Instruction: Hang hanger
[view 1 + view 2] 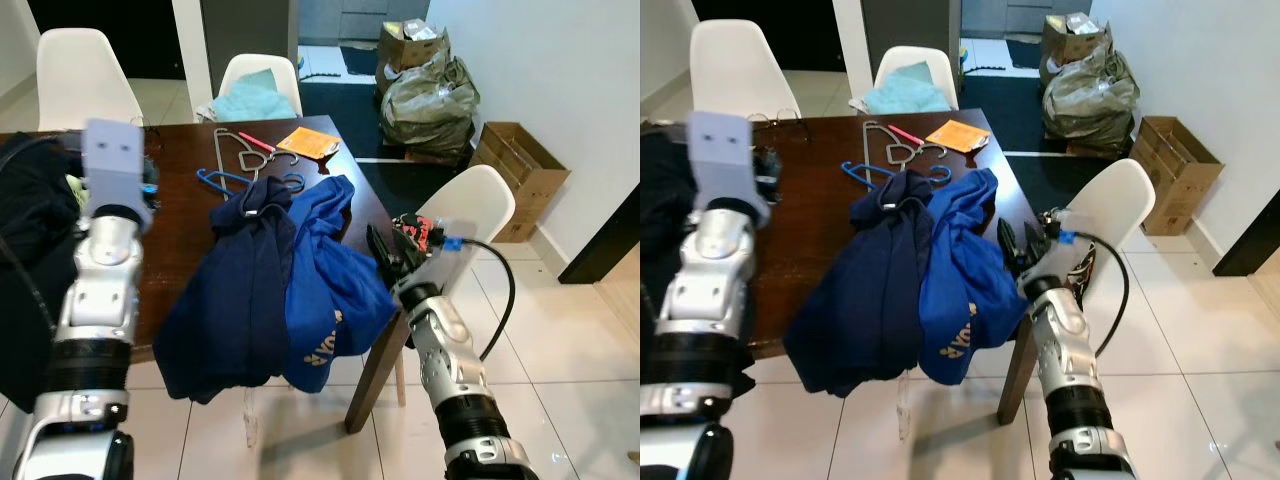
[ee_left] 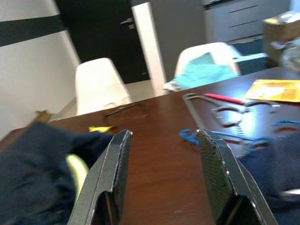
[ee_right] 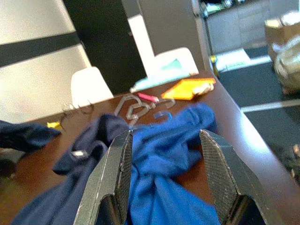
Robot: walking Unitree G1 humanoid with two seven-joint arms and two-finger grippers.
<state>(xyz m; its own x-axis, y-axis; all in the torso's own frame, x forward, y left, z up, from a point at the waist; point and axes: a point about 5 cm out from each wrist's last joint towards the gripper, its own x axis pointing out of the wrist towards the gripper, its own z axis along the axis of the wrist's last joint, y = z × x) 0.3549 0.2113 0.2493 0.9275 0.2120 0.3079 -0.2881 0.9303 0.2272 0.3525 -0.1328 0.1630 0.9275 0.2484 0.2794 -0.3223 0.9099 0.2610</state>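
- Blue hanger (image 1: pixel 222 181) lies flat on the dark wood worktop (image 1: pixel 185 225), mid-top, partly under the navy top's collar; its hook end shows again by the collar at right.
- Grey hangers (image 1: pixel 232 148), a couple, lie just behind the blue one, toward the far edge; exact count hard to tell.
- Red pen (image 1: pixel 257 142) sits beside the grey hangers, orange envelope (image 1: pixel 308 142) just right of it, near the far right corner.
- Navy top (image 1: pixel 238 290) draped over the worktop's front edge, hanging down toward the floor; blue top (image 1: pixel 328 285) alongside it on the right, touching/overlapping, w/ white print near its hem.
- Right end effector (image 3: pixel 166 173) released, fingers apart, nothing held; hovers at the worktop's right front corner, just beside the blue top, pointing across it toward the hangers.
- Left end effector (image 2: pixel 164 176) also released and empty; raised over the worktop's left part, aimed at the far edge, left of the blue hanger, well apart from it.
- Dark clothes (image 1: pixel 28 220) piled at the worktop's left end.
- White chairs: two at the far side (image 1: pixel 80 75), one w/ teal cloth (image 1: pixel 250 100) on the seat; one more (image 1: pixel 470 200) at the right side.
- Beyond, by the wall: cardboard box (image 1: pixel 520 175), stuffed bags (image 1: pixel 430 100); tiled floor (image 1: pixel 560 340).
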